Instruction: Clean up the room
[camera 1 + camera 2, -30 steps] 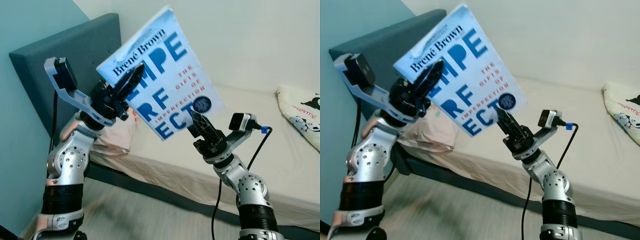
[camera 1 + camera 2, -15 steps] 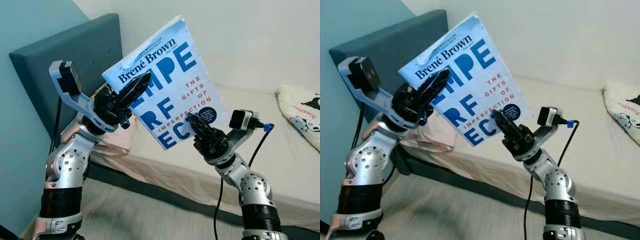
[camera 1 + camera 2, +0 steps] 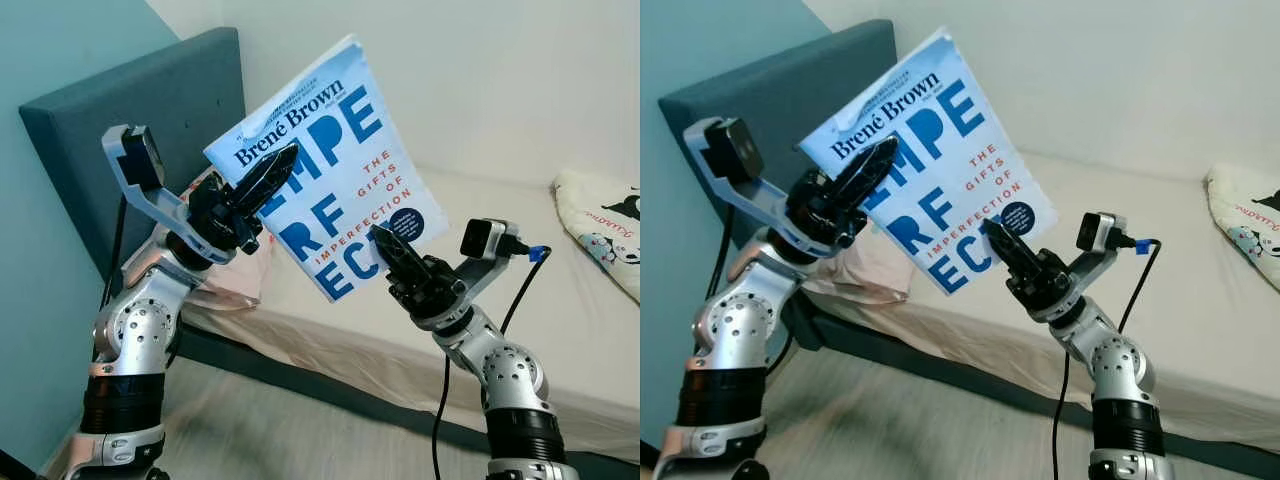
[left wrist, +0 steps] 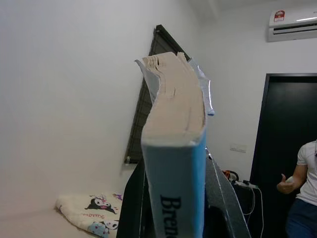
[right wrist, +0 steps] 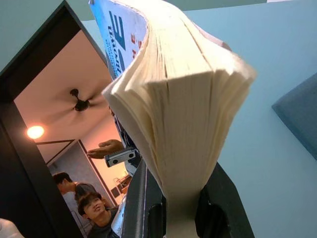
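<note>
Leftmost, a dark teal headboard (image 3: 150, 120) stands against the wall, with a pink pillow (image 3: 235, 280) at its foot on the bed. Next, my left gripper (image 3: 262, 180) is raised before the headboard; its two black fingers are clamped on the spine edge of a blue paperback book (image 3: 345, 150), one finger lying across the front cover beside the author's name. In the left wrist view the spine (image 4: 176, 198) sits pinched between both fingers. The book is held tilted in the air above the mattress (image 3: 560, 300), cover toward me. Further right, my right gripper (image 3: 392, 258) grips the book's lower corner; in the right wrist view the page block (image 5: 183, 144) is squeezed between its fingers. Rightmost, a cream cartoon-print cushion (image 3: 600, 225) lies on the bed.
</note>
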